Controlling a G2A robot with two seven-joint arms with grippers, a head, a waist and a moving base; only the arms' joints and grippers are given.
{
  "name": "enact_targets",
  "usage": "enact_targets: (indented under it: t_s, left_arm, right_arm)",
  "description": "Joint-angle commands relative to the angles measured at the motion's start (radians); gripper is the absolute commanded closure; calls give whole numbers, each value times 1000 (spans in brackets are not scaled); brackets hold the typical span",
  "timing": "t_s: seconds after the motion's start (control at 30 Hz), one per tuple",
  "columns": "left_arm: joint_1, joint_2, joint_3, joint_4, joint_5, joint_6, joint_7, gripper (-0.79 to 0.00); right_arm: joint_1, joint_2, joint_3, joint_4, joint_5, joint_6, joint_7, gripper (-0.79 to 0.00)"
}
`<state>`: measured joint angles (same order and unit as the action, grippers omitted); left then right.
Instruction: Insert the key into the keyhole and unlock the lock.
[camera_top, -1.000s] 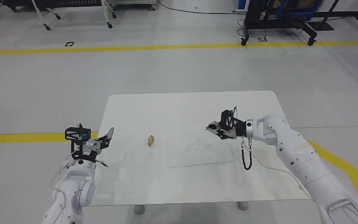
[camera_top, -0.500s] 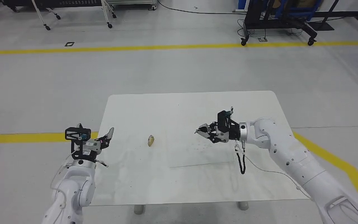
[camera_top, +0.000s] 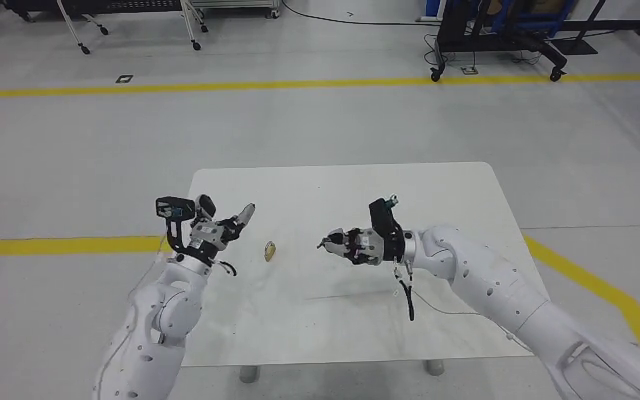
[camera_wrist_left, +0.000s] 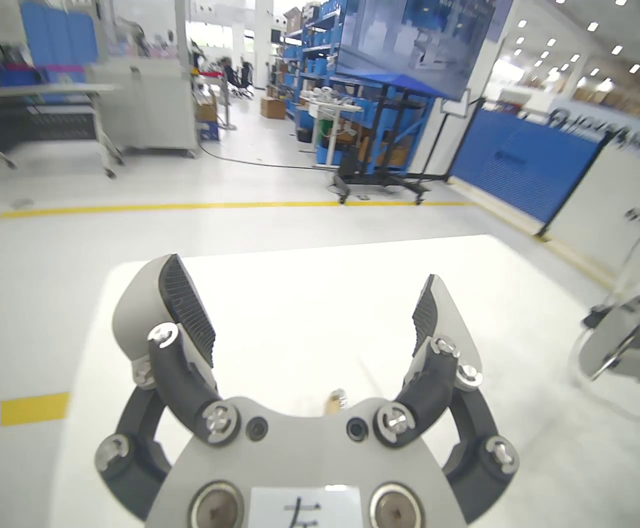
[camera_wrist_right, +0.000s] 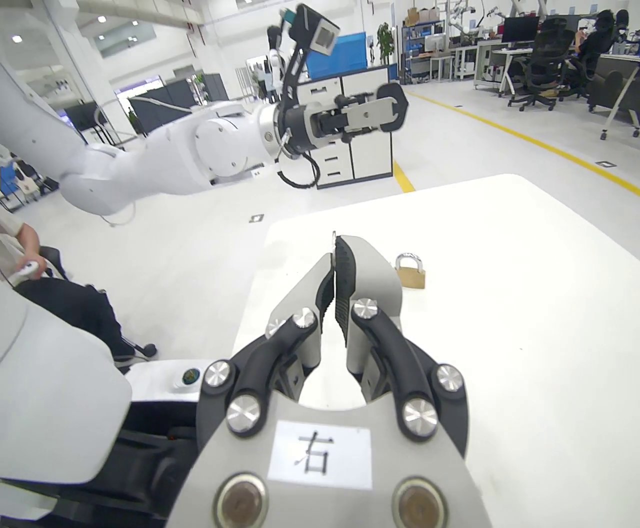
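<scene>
Lock (camera_top: 269, 250) lies on the table (camera_top: 450, 190), nearer its left edge, bare tabletop all round.
Left gripper (camera_wrist_left: 300, 305) is held spread wide above that edge; right gripper (camera_wrist_right: 336, 252) is clamped on the key (camera_wrist_right: 333, 237), near the lock but apart.

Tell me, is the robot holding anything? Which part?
Right gripper pinches a thin metal sliver, probably the key; its held end is hidden. Left gripper is open and empty.
</scene>
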<state>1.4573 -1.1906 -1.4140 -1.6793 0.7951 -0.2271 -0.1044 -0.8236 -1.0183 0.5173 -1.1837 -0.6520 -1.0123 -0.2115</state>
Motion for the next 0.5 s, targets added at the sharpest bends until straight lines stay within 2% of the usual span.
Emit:
enact_targets:
  t_s: [0.0,0.13,0.2,0.27,0.37,0.47]
  left_arm:
    - [-64,-6,16,47,-178,-49,-63,-785]
    - [-139,-16,64,115,-431,-119,-210,-785]
    - [-171,-24,85,162,-629,-113,-301,-785]
    - [-211,-27,94,202,-755,-116,-382,-785]
    - [-255,-25,108,258,-783,-140,-494,-785]
    - [-267,-22,112,268,-743,-152,-512,-785]
  right_arm:
    - [22,-13,-38,22,52,0,-2,0]
    - [55,-34,-90,41,156,0,-29,0]
    - [67,-39,-109,41,187,0,-53,0]
    - [75,-41,-129,28,203,0,-76,0]
    - [91,-39,-162,12,213,0,-102,0]
    - [103,-37,-175,15,202,0,-104,0]
